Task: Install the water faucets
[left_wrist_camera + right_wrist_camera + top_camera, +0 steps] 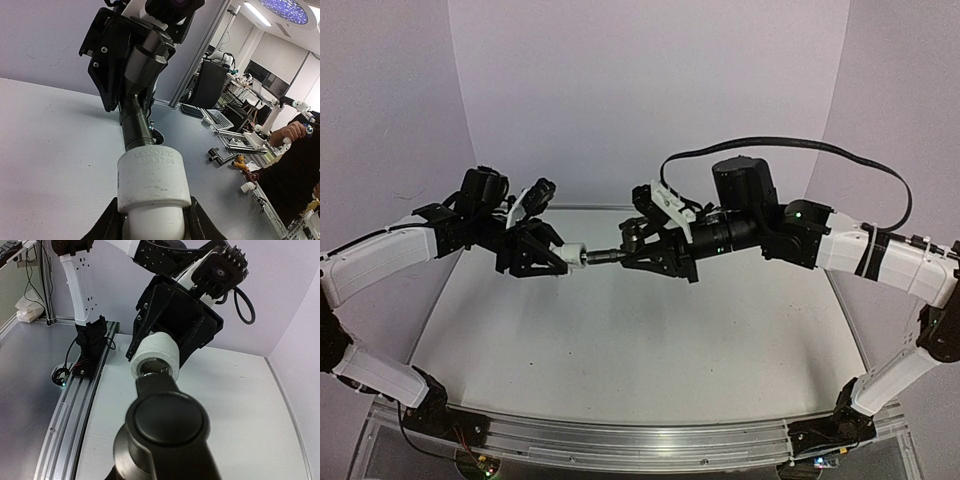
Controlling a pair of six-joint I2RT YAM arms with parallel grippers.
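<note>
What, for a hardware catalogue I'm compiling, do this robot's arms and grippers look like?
Both arms, left arm and right arm, have white link shells with black joints. The left gripper and right gripper are black, with triangular frames and two fingers. A black cable loops over the right arm, where a green light glows.
</note>
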